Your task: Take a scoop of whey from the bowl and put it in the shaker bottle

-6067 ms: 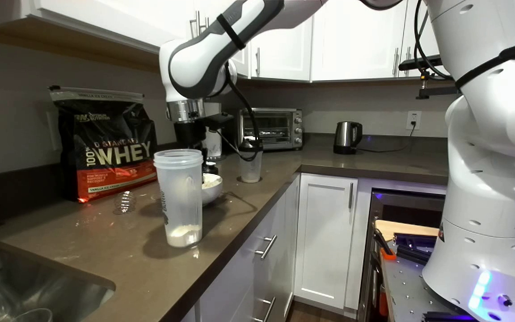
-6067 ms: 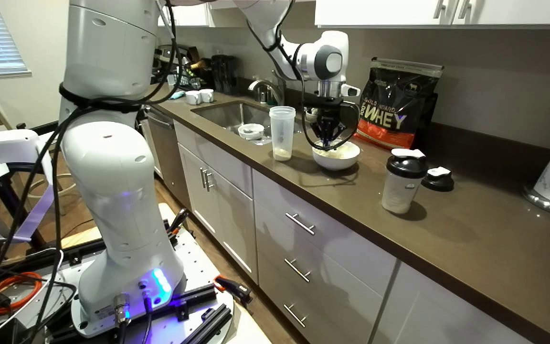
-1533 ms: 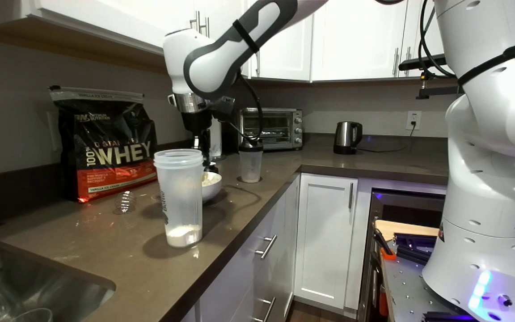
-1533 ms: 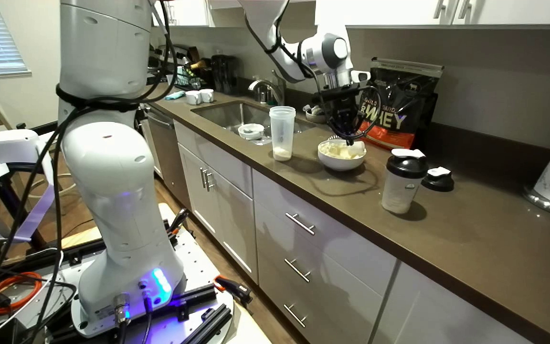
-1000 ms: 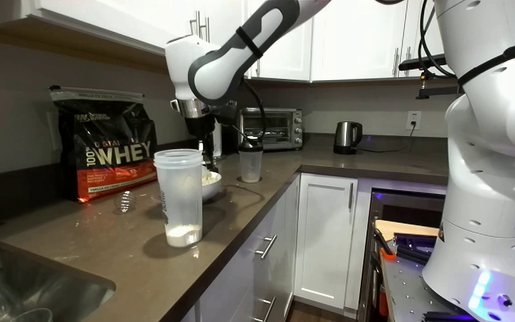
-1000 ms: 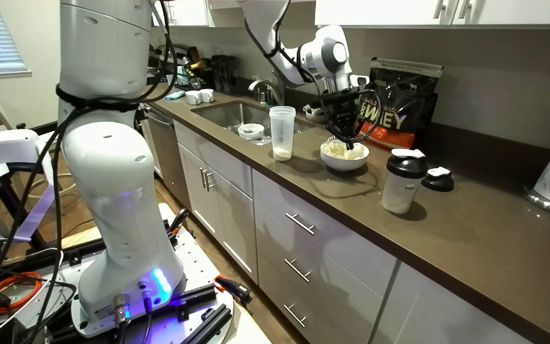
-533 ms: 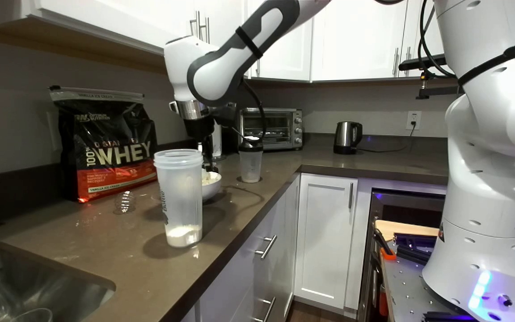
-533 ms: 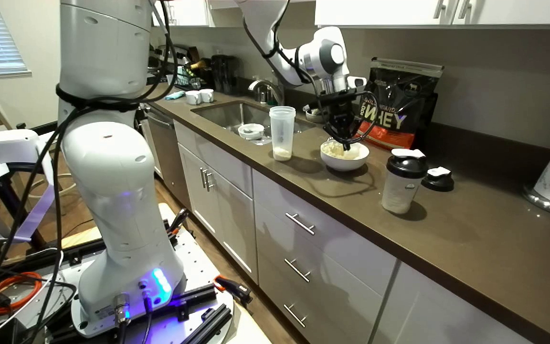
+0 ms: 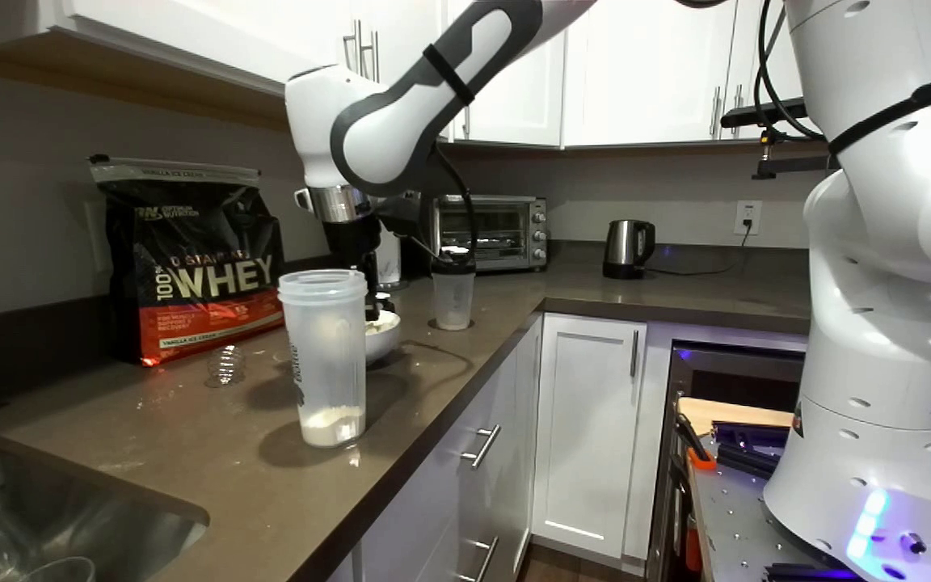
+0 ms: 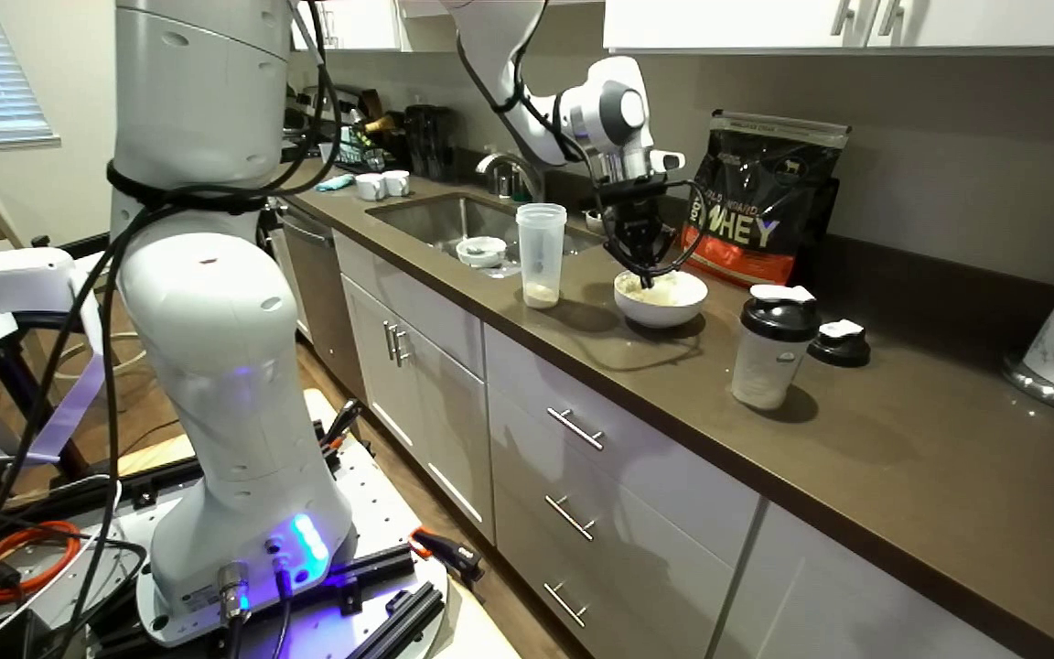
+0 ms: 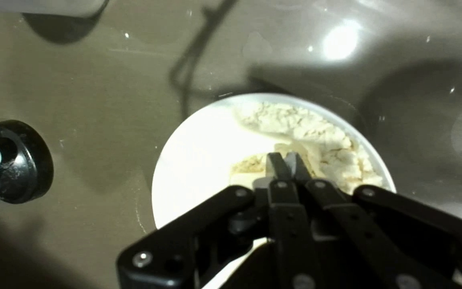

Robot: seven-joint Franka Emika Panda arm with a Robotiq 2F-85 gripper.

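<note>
Brown countertop (image 10: 902,467) | shaker bottle (image 9: 325,356): frosted, upright | whey (image 11: 301,121): pale, clumpy

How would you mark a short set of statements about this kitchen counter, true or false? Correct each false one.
1. The frosted shaker bottle stands upright. True.
2. The shaker bottle is capped. False: it is open at the top.
3. The tool is over the white bowl. True.
4. The tool stands wide open. False: its jaws are shut.
5. The bowl is full of clear water. False: whey powder lies in it.
6. The black WHEY bag stands upright. True.
</note>
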